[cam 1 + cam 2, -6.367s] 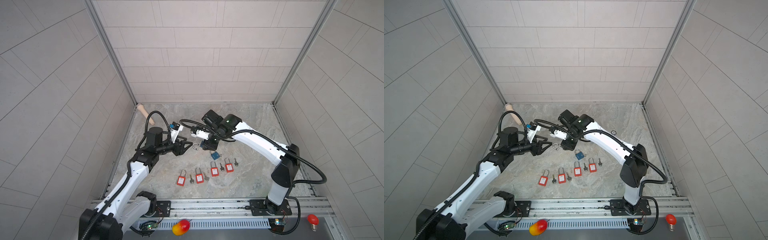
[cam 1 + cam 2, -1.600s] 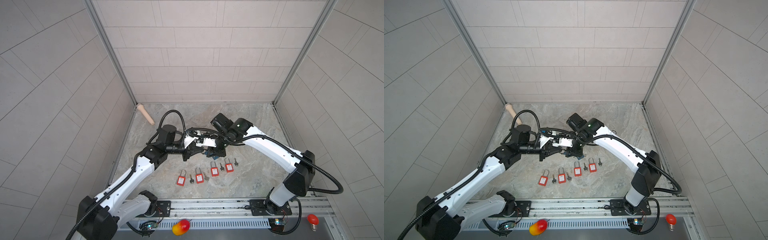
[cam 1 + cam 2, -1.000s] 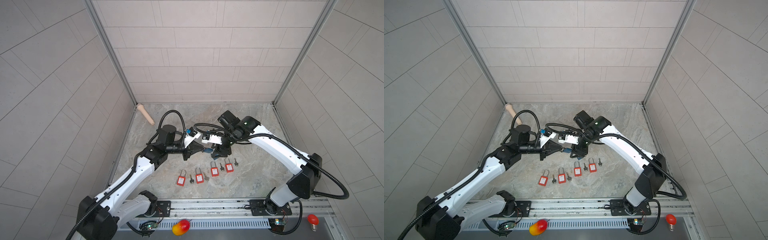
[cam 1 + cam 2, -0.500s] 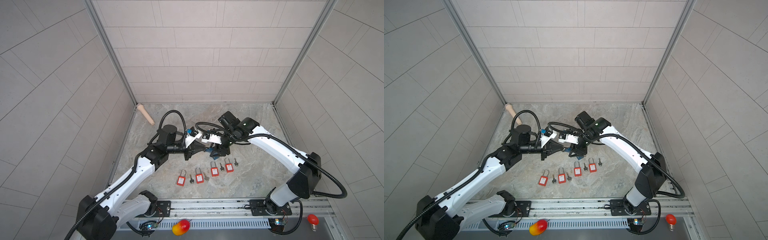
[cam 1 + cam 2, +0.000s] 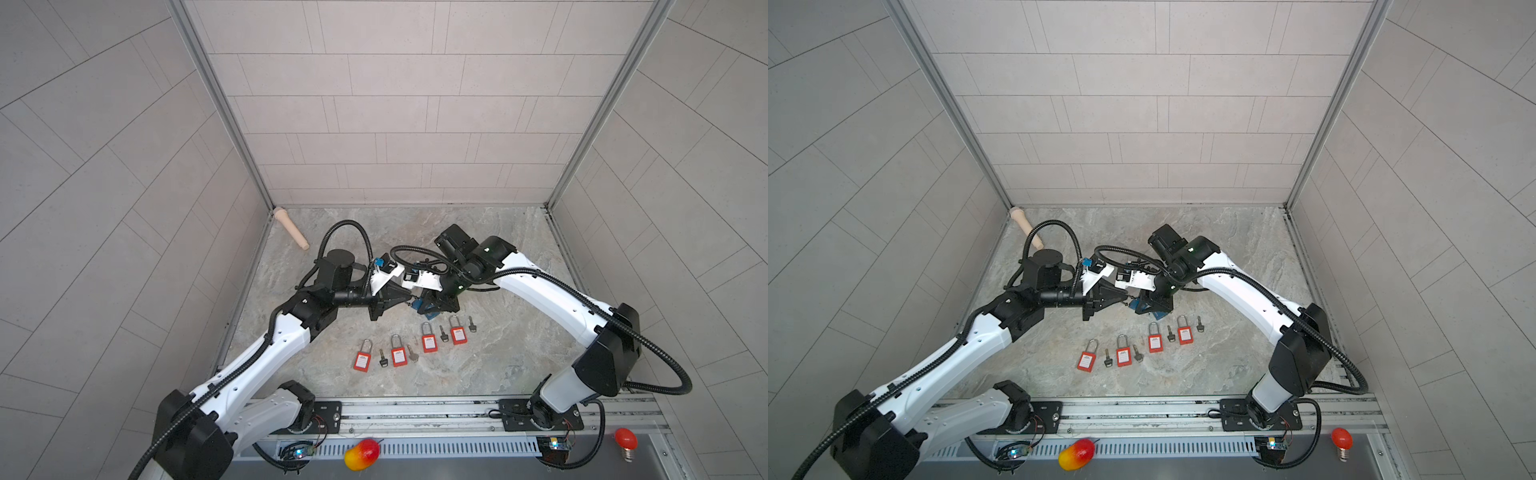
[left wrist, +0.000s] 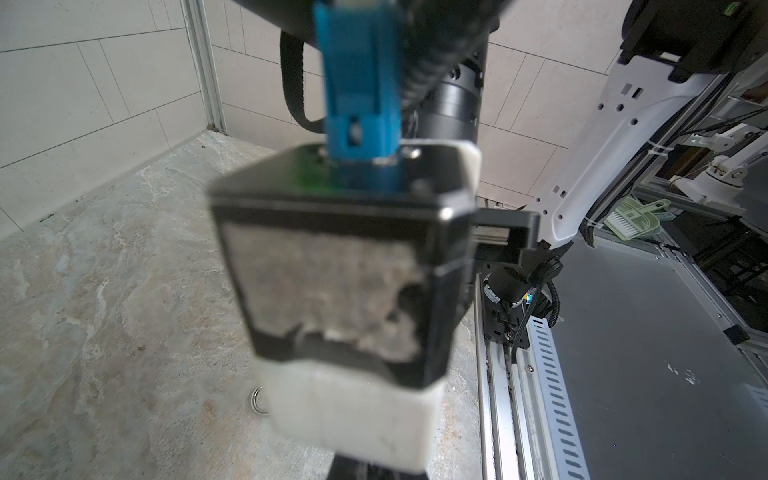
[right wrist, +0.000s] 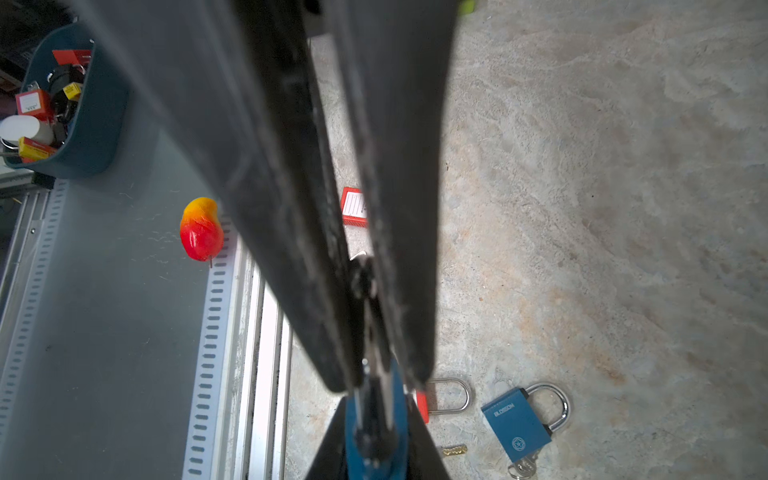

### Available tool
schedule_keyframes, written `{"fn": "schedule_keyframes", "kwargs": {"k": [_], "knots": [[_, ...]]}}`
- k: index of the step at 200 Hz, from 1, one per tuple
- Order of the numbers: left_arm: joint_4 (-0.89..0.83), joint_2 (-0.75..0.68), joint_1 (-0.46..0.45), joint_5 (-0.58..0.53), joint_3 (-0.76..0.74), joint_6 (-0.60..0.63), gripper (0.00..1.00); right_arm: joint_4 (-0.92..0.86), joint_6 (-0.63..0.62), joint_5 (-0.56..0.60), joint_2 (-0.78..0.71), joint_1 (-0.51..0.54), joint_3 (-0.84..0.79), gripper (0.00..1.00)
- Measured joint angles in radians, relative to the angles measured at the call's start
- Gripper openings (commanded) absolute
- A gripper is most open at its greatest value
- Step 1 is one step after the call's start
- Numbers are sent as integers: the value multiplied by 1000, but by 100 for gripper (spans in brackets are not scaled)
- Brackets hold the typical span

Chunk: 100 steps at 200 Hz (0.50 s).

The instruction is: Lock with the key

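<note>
Padlock [image 7: 374,451], blue, is up off the table [image 5: 498,374] at the center of both top views. It is pinched by the right end effector [image 5: 405,300], which is clamped tight on its body. Key [image 7: 370,320] goes into the padlock's end, in line with it. Left end effector is closed down on the key, its fingers [image 7: 291,249] almost touching each other. The two end effectors meet tip to tip. The left arm reaches in from the lower left of the frame, the right arm from the lower right.

A second blue padlock [image 7: 517,424] lies flat on the table just beside them, with a keyring [image 7: 521,467] at its base. Four red padlocks [image 5: 398,356] sit in a row below center, with small keys [image 5: 382,362] beside them. A peg [image 5: 291,228] lies at the table's upper left corner. A mango toy [image 5: 361,454] and a red bulb [image 5: 625,438] sit along the bottom edge. The left wrist view is mostly blocked by a blurred black housing.
</note>
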Motion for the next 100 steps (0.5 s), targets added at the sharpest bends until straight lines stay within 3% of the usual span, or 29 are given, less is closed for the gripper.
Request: {"fn": "schedule_keyframes", "kwargs": {"k": [11, 36, 100], "knots": [[-13, 0, 0, -5, 3, 20, 29, -2, 3, -2, 0, 0, 0, 12], [-87, 0, 0, -23, 25, 63, 31, -5, 7, -6, 0, 0, -1, 10], [-165, 10, -5, -21, 60, 121, 21, -13, 7, -14, 0, 0, -1, 8]]}}
